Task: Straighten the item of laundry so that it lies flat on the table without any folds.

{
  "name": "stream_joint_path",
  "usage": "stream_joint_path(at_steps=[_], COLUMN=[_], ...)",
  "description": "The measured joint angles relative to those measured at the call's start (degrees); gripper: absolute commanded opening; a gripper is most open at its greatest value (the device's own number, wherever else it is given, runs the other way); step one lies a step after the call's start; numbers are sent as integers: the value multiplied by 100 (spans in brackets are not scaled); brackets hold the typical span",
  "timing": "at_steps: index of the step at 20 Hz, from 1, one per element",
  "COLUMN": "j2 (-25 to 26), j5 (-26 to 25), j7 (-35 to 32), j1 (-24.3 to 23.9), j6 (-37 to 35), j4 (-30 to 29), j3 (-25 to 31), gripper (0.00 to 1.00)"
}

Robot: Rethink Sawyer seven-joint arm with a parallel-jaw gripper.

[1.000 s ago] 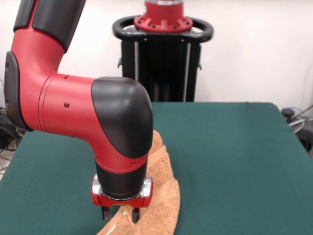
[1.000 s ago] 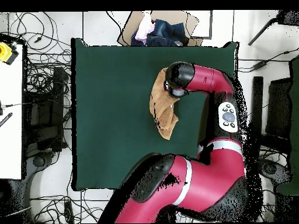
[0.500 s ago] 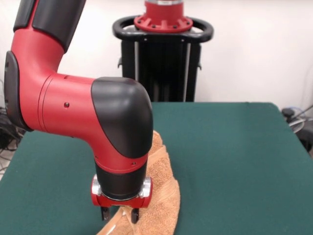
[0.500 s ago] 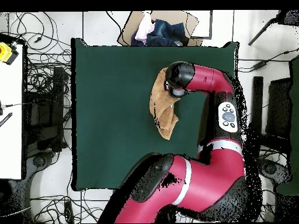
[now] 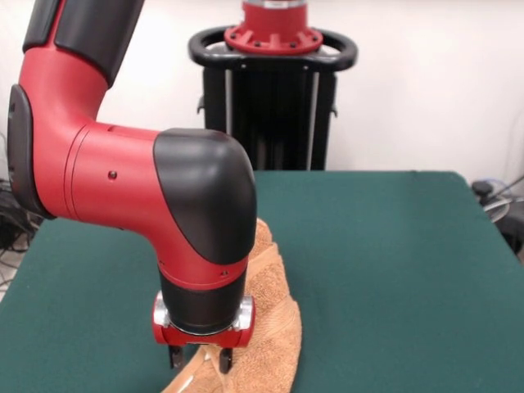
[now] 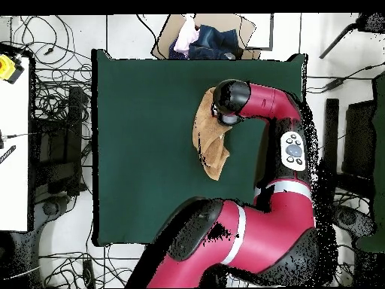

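Note:
The orange-tan towel (image 5: 270, 327) lies bunched in a long folded strip on the dark green table (image 5: 393, 270), running from mid-table toward the front edge. In the overhead view the towel (image 6: 209, 143) sits right of the table's (image 6: 143, 150) middle, with its upper end under the arm's wrist. My gripper (image 5: 199, 360) points straight down over the towel's near end. Its fingers (image 5: 174, 358) stand apart, and a raised fold of towel lies between them. The tips are level with the cloth. The overhead view hides the gripper under the wrist.
The black pedestal (image 5: 273, 90) stands behind the table. In the overhead view a cardboard box of clothes (image 6: 207, 38) sits past the table's top edge, a white bench (image 6: 13, 150) is at the left, and cables lie on the floor around it.
The gripper has not moved. The towel's shape has not visibly changed.

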State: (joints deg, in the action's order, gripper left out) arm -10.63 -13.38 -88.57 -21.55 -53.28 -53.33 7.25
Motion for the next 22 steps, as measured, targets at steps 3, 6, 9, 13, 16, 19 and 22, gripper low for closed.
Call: stream_joint_path(at_steps=[3, 6, 9, 13, 16, 19, 22], j2=[-14, -81, -219, -426, -547, -617, -669], j5=[0, -2, -1, 0, -67, -218, -396], j7=[0, 0, 0, 0, 0, 0, 0], j1=[18, 44, 79, 181, 304, 428, 502], j6=[0, -15, -130, -522, -967, -1394, -1697], j4=[-2, -17, -36, -29, 18, 76, 136], j3=[-44, -108, -174, -379, -593, -787, -885], gripper=[100, 100, 100, 100, 100, 100, 100])
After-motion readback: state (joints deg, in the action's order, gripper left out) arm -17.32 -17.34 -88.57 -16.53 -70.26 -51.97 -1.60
